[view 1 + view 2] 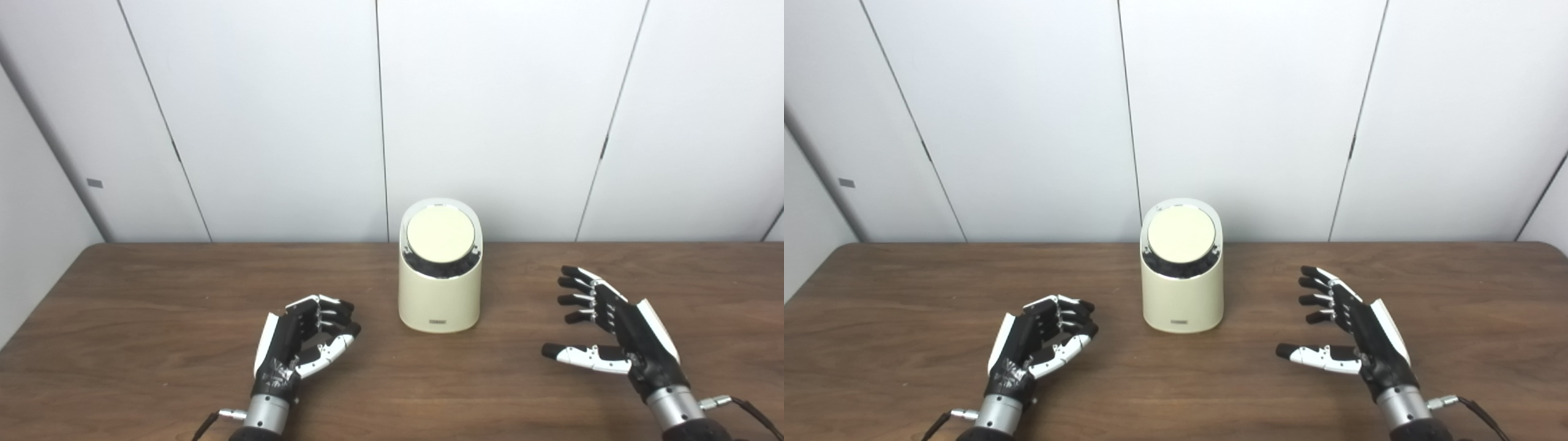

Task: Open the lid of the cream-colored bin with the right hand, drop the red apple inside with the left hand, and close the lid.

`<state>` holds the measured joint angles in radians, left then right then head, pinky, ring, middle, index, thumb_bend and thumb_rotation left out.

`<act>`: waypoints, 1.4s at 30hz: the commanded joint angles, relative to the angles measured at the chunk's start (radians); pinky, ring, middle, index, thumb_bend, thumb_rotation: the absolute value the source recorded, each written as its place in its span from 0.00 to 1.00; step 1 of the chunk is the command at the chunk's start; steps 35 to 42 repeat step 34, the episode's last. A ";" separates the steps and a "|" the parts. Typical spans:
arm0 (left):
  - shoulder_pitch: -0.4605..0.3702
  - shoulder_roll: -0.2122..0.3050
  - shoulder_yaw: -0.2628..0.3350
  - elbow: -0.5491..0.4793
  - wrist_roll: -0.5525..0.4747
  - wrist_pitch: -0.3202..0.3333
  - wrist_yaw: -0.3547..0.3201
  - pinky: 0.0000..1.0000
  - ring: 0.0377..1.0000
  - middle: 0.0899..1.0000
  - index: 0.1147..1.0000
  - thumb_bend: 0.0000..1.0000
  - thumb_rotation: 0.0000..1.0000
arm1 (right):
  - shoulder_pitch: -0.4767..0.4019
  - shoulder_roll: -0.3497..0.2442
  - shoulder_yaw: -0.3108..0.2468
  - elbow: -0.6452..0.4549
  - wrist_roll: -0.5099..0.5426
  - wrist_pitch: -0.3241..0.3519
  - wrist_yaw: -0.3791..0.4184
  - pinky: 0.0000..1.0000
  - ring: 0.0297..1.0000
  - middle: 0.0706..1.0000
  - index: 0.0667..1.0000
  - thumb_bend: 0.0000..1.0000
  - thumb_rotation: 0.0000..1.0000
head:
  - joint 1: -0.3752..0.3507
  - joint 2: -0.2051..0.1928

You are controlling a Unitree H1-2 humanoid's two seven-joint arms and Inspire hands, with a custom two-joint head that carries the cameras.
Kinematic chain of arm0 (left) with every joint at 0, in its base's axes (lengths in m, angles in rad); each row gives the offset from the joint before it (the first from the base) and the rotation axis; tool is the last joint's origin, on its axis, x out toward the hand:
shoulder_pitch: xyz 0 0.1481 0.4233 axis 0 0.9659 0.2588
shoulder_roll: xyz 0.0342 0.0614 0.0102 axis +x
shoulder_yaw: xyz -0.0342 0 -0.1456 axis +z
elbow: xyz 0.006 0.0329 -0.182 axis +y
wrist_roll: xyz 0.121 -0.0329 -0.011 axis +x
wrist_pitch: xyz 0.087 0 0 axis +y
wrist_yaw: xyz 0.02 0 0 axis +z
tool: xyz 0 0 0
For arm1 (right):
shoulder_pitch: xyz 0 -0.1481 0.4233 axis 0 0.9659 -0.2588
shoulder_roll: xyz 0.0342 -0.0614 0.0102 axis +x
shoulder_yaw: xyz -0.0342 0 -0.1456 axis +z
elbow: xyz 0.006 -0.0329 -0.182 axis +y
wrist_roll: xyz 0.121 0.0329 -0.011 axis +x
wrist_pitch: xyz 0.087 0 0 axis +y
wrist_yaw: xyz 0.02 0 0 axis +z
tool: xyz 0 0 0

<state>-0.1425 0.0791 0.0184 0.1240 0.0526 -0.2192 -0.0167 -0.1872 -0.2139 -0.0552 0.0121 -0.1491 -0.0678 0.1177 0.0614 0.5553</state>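
Observation:
The cream-colored bin stands upright at the middle of the wooden table, near its far edge. Its round lid lies flat in the slanted top, closed, with a dark gap along its lower rim. No red apple shows in either view. My left hand rests low over the table to the left of and in front of the bin, fingers curled in toward the thumb, holding nothing. My right hand hovers to the right of the bin, fingers spread and thumb out, empty. Neither hand touches the bin.
White wall panels rise right behind the table's far edge, close behind the bin. The table's left edge runs diagonally at the left.

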 commanded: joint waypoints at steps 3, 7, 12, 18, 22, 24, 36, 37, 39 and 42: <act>0.034 0.029 -0.006 -0.028 0.010 -0.061 -0.012 0.56 0.59 0.65 0.72 0.69 0.00 | -0.014 0.010 -0.002 -0.012 0.031 -0.069 -0.023 0.64 0.79 0.83 0.85 0.70 0.19 | -0.004 -0.002; 0.031 0.046 -0.004 -0.032 0.000 -0.092 -0.023 0.57 0.60 0.67 0.76 0.71 0.00 | -0.008 0.019 -0.001 0.010 0.031 -0.114 -0.035 0.66 0.79 0.83 0.85 0.71 0.19 | -0.003 -0.007; 0.029 0.057 0.003 -0.033 -0.013 -0.113 -0.033 0.57 0.61 0.67 0.75 0.71 0.00 | 0.006 0.040 -0.004 0.021 0.044 -0.149 -0.053 0.68 0.80 0.83 0.85 0.72 0.17 | -0.008 -0.012; 0.029 0.061 0.008 -0.030 -0.027 -0.136 -0.038 0.55 0.60 0.67 0.76 0.69 0.00 | 0.022 0.052 0.017 0.007 0.011 -0.164 -0.073 0.66 0.80 0.84 0.86 0.73 0.22 | -0.013 -0.019; 0.032 0.062 0.010 -0.029 -0.029 -0.143 -0.038 0.55 0.60 0.67 0.75 0.69 0.00 | 0.038 0.074 0.015 -0.014 0.025 -0.137 -0.083 0.69 0.80 0.84 0.85 0.74 0.22 | -0.013 -0.022; 0.034 0.062 0.011 -0.031 -0.029 -0.142 -0.037 0.55 0.60 0.66 0.74 0.69 0.00 | 0.044 0.081 0.014 -0.021 0.028 -0.132 -0.088 0.70 0.80 0.83 0.84 0.75 0.23 | -0.013 -0.023; 0.044 0.064 0.018 -0.039 -0.033 -0.155 -0.037 0.56 0.61 0.67 0.71 0.68 0.00 | 0.065 0.090 0.016 -0.030 0.048 -0.145 -0.085 0.72 0.80 0.84 0.84 0.75 0.27 | -0.017 -0.033; 0.044 0.064 0.018 -0.039 -0.033 -0.155 -0.037 0.56 0.61 0.67 0.71 0.68 0.00 | 0.065 0.090 0.016 -0.030 0.048 -0.145 -0.085 0.72 0.80 0.84 0.84 0.75 0.27 | -0.017 -0.033; 0.044 0.064 0.018 -0.039 -0.033 -0.155 -0.037 0.56 0.61 0.67 0.71 0.68 0.00 | 0.065 0.090 0.016 -0.030 0.048 -0.145 -0.085 0.72 0.80 0.84 0.84 0.75 0.27 | -0.017 -0.033; 0.044 0.064 0.018 -0.039 -0.033 -0.155 -0.037 0.56 0.61 0.67 0.71 0.68 0.00 | 0.065 0.090 0.016 -0.030 0.048 -0.145 -0.085 0.72 0.80 0.84 0.84 0.75 0.27 | -0.017 -0.033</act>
